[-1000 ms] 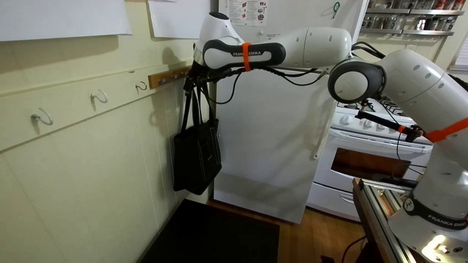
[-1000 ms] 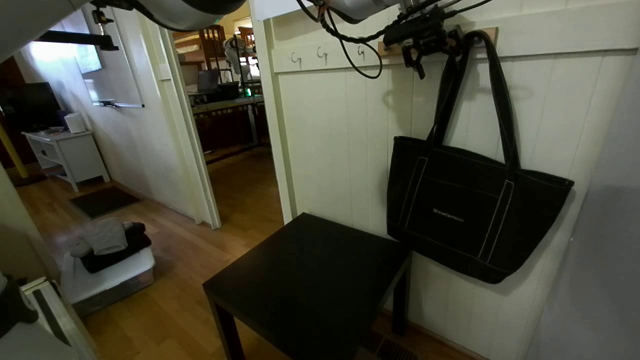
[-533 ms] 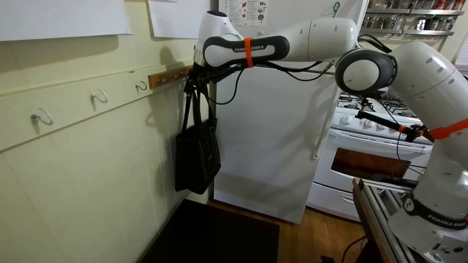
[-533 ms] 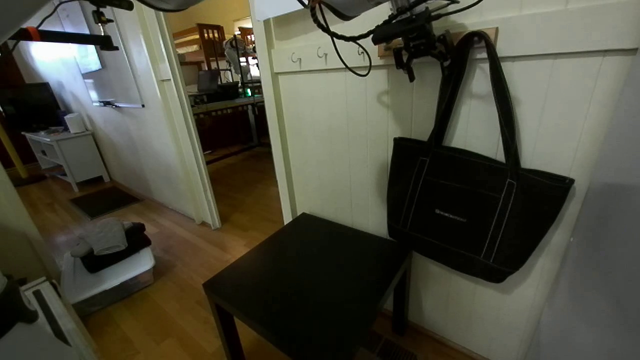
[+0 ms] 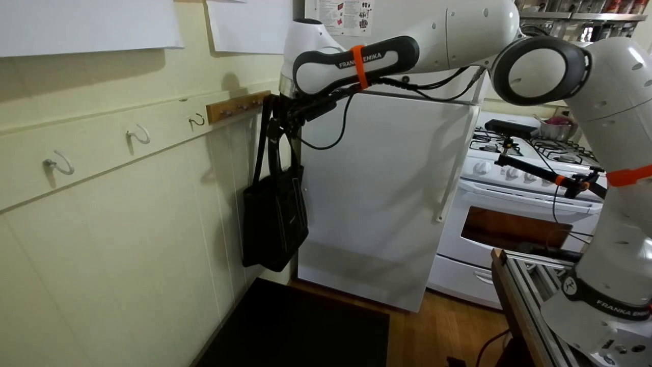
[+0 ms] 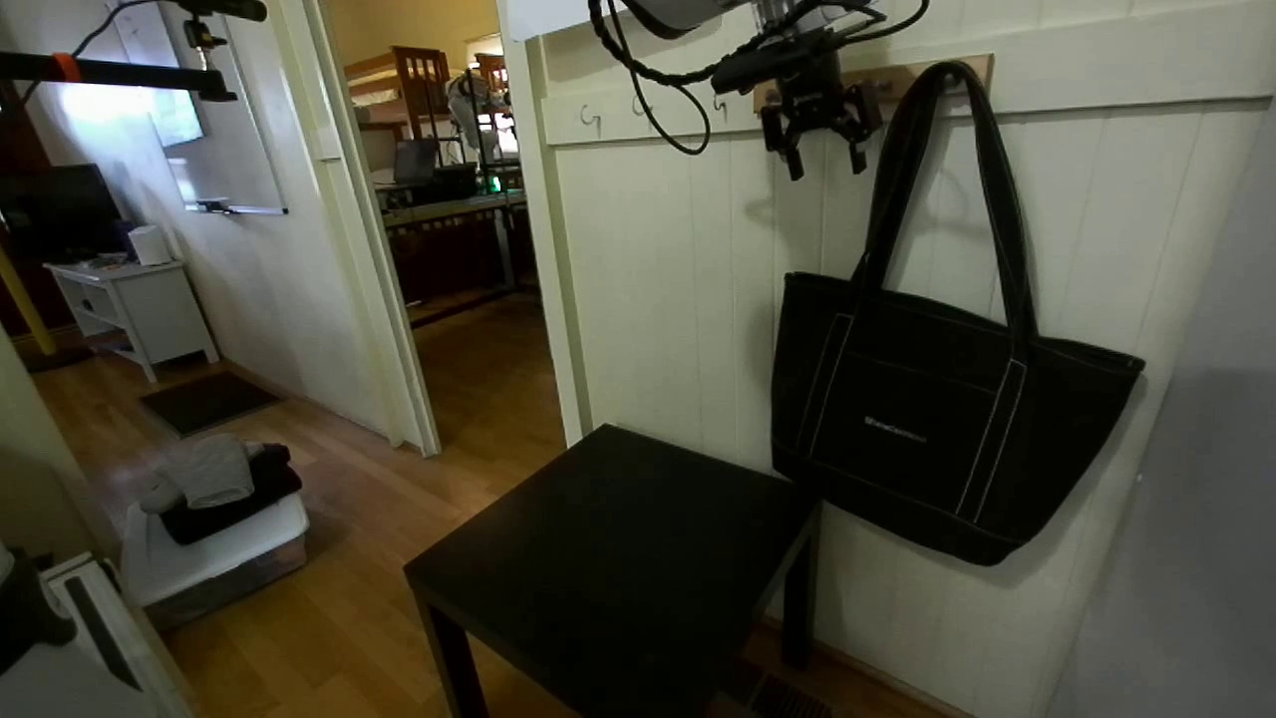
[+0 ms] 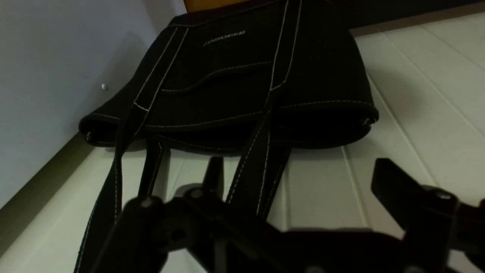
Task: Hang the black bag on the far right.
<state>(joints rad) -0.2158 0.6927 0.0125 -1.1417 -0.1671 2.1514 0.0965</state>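
Arm (image 5: 538, 70) bent, end effector (image 6: 826, 165) downward, fingers (image 7: 394, 187) apart.

1. Bag (image 6: 937, 479): black, white-stitched, with pale lettering (image 6: 894, 429).
2. Gripper (image 6: 826, 165): black.
3. Arm (image 5: 473, 38): white, with dark trim (image 5: 500, 71) and orange bands (image 5: 360, 66).
4. Wall (image 6: 688, 299): cream, lined with vertical grooves.
5. Rack (image 5: 220, 112): warm brown.
6. Hooks (image 5: 50, 163): two white, one dark.
7. Fridge (image 5: 377, 204): plain pale grey.
8. Stove (image 5: 509, 196): white, black grates (image 5: 558, 148).
9. Table (image 6: 618, 558): plain black.
10. Floor (image 6: 369, 558): honey-brown planks.
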